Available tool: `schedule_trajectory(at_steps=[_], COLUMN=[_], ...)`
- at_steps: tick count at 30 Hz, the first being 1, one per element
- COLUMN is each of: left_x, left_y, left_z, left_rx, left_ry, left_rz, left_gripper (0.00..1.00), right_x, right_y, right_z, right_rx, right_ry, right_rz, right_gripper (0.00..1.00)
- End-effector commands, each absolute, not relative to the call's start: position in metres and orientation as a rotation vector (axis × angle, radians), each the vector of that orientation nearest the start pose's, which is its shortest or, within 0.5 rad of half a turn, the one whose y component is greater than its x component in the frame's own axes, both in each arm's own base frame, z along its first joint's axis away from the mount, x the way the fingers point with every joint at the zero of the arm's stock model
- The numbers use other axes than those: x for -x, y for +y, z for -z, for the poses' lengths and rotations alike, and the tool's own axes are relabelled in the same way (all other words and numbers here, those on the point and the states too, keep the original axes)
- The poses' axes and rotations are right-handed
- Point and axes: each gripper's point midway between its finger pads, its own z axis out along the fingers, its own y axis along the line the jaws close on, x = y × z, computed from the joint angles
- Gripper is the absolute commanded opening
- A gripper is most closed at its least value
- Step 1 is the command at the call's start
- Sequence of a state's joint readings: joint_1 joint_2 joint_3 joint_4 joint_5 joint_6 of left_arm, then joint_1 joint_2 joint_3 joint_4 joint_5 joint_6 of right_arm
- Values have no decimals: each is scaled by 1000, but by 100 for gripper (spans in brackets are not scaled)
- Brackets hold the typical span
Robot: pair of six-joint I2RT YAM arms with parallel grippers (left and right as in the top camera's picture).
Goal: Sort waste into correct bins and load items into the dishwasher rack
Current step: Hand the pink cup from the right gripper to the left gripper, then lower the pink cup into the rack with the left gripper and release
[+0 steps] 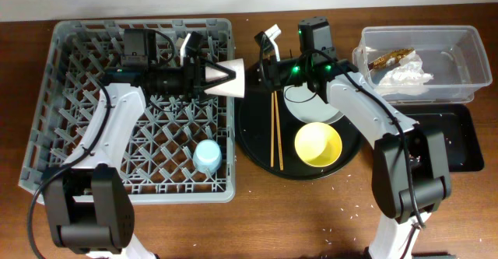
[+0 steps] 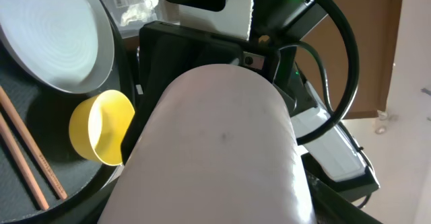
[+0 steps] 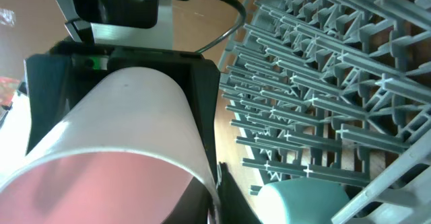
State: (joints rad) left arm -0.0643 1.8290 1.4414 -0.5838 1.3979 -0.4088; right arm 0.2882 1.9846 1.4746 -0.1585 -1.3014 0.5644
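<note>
Pink cup gripped by left fingers; right fingers at rim, grip unclear

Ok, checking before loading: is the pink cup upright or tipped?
Tipped on its side: the pink cup hangs level in the left tool, mouth toward the round tray.
</note>
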Motion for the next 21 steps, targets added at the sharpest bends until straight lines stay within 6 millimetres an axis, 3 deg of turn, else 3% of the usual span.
schedule_trajectory(at_steps=[1,4,10,12,14,16,21], left_x=[-386,-394,-408,-414,-419,-423,-418], left_y=[-192,-189,-182,-176,-170,-158,-112], left_z=[-248,-237,-217,-210,-205,-198,-190], left_rx=[-203,-164,-117,-87,-69,-16,64], left_ry=[2236,2282,2349,2381,2406,2459,2608], left_rz=[1950,1857,1659,1558,1441,1290,753], left_gripper=[53,52,52,52,52,52,52], right_x=[-394,-395,-409,-418,-428,-435,-451], right_y=[297,297,276,260,243,226,195], right_z=[-216,-216,-216,-218,-218,-215,-191], right_rx=[520,518,468,449,409,395,268], right_ry=[2207,2207,2193,2169,2159,2147,2244], right_rz=[-1852,-1851,-1830,-1812,-1787,-1746,-1556], right_gripper=[26,41,53,67,74,99,98])
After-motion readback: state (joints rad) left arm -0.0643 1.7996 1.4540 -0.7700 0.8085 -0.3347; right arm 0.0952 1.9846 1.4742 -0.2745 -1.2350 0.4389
